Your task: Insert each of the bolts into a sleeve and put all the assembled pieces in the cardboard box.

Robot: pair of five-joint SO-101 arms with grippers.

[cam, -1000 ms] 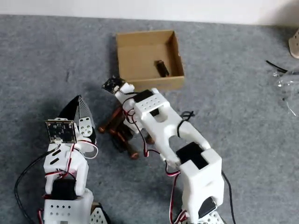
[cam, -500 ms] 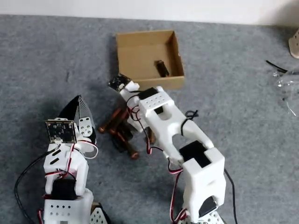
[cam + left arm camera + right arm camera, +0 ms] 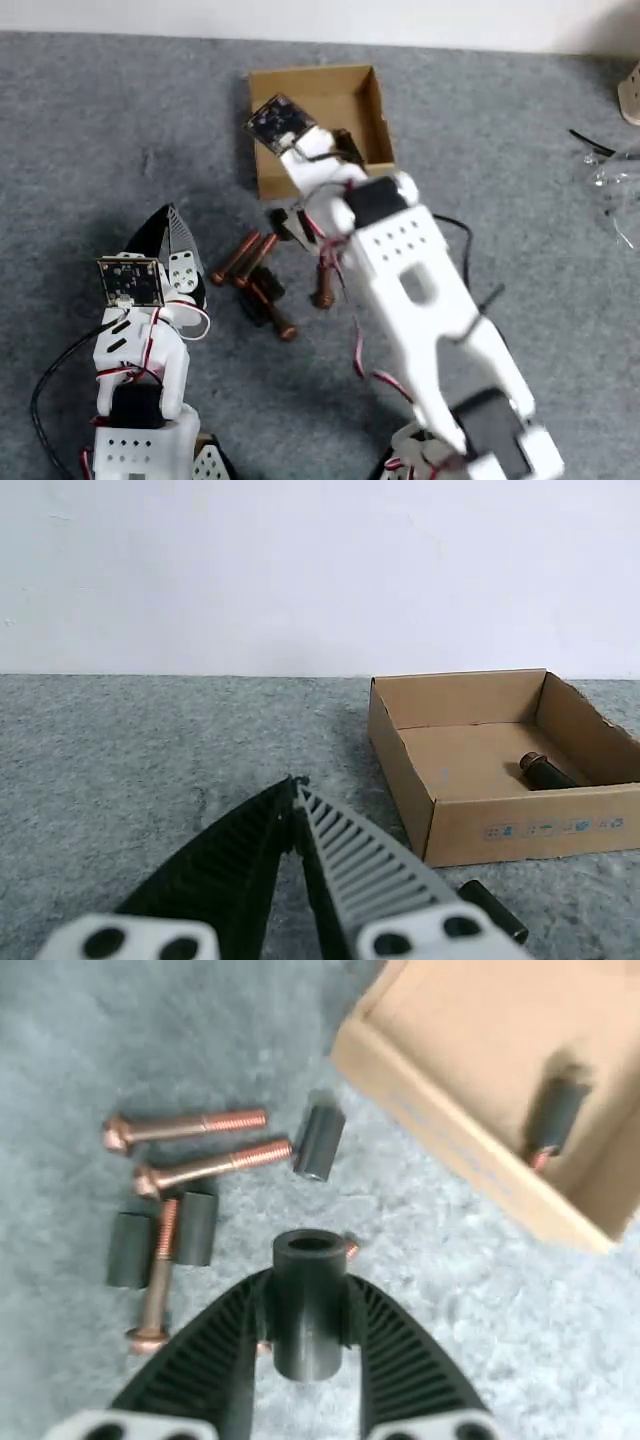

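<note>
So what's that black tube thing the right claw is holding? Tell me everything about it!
It's a sleeve: a short, round, dark tube, matte like metal or plastic, with a round hole open at the end. The right gripper squeezes its sides between two black ribbed fingers, and its hole end sticks out past their tips. It seems lifted above the grey carpet, near the loose copper bolts and the cardboard box. I can't see a bolt inside it.
</note>
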